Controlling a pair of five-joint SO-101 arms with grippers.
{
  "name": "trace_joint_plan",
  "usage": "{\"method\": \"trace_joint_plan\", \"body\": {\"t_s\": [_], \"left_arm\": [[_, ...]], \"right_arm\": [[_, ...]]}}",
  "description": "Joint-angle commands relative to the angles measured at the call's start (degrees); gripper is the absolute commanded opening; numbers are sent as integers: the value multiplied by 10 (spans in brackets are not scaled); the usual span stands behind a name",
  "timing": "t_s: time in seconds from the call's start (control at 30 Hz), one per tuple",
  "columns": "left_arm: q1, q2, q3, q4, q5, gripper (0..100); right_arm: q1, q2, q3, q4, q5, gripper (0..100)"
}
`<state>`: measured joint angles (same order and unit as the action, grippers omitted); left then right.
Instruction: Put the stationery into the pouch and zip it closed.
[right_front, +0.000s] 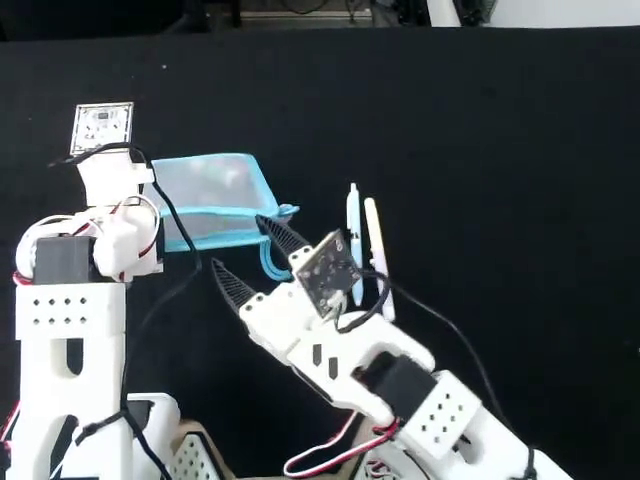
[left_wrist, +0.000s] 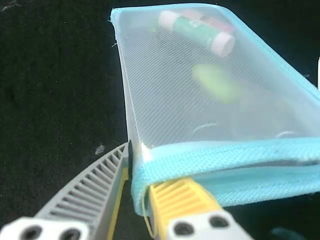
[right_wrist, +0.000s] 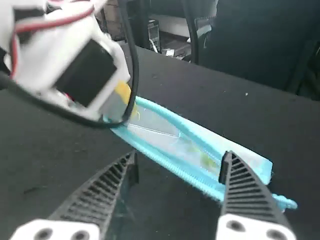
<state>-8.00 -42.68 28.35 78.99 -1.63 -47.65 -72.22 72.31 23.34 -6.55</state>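
The pouch is translucent ribbed plastic with woven cloth edging.

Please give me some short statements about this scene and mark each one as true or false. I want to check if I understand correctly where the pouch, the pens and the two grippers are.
1. The left gripper is clamped on an edge of the pouch. True.
2. The right gripper holds a pen. False: its jaws are open and empty, close to the end of the pouch.
3. A tube with a white cap lies inside the pouch. True.
4. All the stationery is already in the pouch. False: two pens lie on the black table beside it.
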Motion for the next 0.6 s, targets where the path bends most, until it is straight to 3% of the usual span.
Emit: {"method": "trace_joint_plan", "body": {"t_s": [0.0, 0.13, 0.33, 0.57], "left_arm": [[-6, -4, -3, -2, -4, 30], [-6, -4, -3, 0, -4, 30], [-6, -4, -3, 0, -4, 30], [-6, -4, -3, 0, -4, 30]], "right_arm": [[33, -15, -87, 43, -8, 258], [147, -15, -162, 115, -10, 258], [335, -8, -271, 303, -10, 258], [381, 74, -281, 360, -11, 257]]}}
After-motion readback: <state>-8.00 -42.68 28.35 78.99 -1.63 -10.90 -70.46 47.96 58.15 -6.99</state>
